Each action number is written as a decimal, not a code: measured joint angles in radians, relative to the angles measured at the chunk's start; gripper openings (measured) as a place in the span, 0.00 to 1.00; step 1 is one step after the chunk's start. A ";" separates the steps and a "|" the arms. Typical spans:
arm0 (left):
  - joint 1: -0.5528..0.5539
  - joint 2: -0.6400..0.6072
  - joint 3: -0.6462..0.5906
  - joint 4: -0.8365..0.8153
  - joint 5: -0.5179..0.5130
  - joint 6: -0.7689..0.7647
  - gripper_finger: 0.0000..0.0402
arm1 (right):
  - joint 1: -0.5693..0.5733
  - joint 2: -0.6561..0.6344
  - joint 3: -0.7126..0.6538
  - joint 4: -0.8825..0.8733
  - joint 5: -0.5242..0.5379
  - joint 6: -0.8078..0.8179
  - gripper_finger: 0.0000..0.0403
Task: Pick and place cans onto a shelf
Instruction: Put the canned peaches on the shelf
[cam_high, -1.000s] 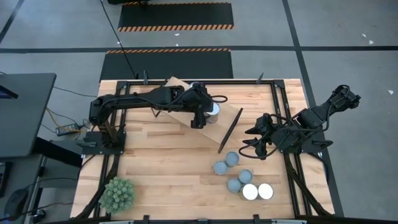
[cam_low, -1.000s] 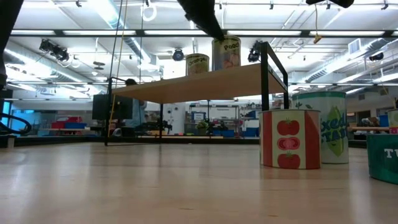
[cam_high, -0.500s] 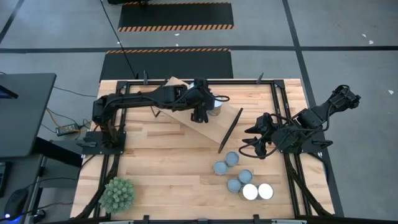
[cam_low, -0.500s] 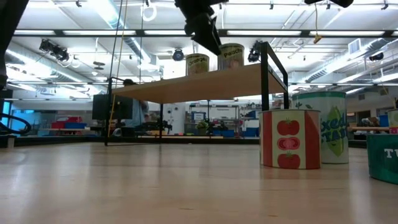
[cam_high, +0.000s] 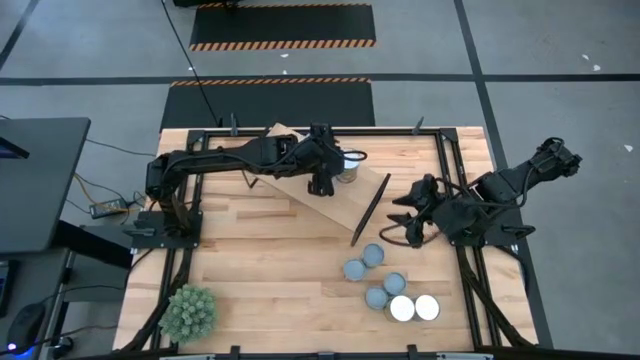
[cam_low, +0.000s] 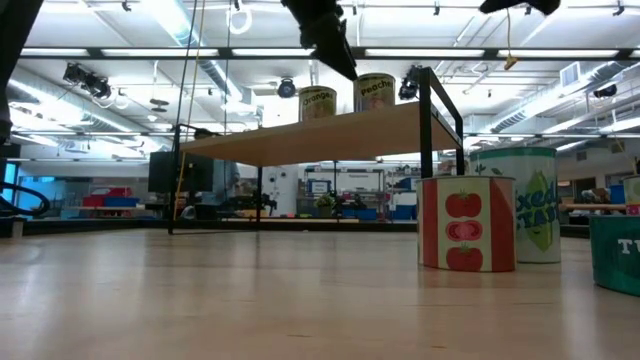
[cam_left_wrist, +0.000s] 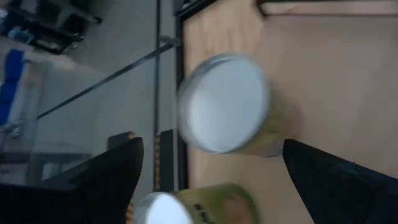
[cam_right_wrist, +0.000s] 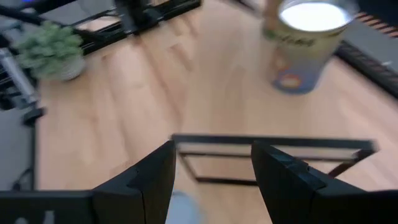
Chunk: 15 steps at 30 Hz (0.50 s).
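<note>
high view: the left gripper (cam_high: 322, 180) hangs spread and empty over the shelf (cam_high: 340, 205), a can (cam_high: 347, 172) just beside it. low view: two cans stand upright on top. right wrist view: the right gripper (cam_right_wrist: 214, 163), part-spread, holds nothing, starting to move.

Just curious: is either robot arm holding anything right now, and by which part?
Nothing is held. The left tool hangs open above the wooden shelf; the right tool is empty.

A can (cam_right_wrist: 309, 43) stands on the wooden shelf (cam_right_wrist: 155, 93) beyond a black bar (cam_right_wrist: 273, 142).
</note>
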 joint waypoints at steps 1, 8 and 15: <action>-0.001 -0.004 0.000 -0.004 0.016 -0.016 0.96 | -0.023 0.002 0.000 0.000 0.002 -0.018 0.54; 0.023 -0.051 0.000 -0.039 0.107 -0.209 0.88 | -0.167 0.034 0.000 0.078 0.010 -0.282 0.54; 0.046 -0.092 0.000 -0.097 0.111 -0.257 0.79 | -0.318 0.091 0.000 0.156 -0.048 -0.445 0.54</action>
